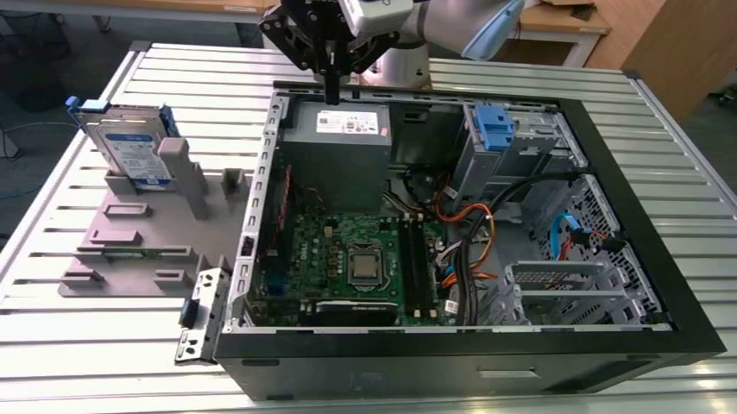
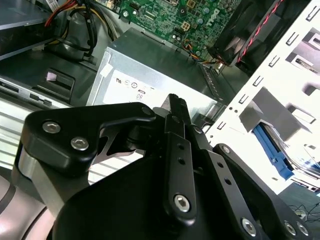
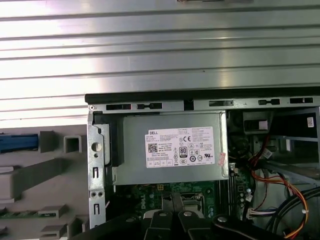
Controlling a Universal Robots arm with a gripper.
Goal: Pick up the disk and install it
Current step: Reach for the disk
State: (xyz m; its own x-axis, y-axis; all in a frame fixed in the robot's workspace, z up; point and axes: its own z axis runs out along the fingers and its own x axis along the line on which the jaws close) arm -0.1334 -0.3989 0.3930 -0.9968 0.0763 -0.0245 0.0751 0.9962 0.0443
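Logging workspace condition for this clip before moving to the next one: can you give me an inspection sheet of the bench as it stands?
Surface: slatted metal table carrying an open computer case.
Job's things: disk stands upright in the grey fixture, at the exterior view's left, untouched.
Clutter: metal bracket lying by the case's corner.
Grippers: gripper shut, empty, above the power supply.
Cables: orange, black and blue cables inside the case.
Surroundings: wooden furniture beyond the table.
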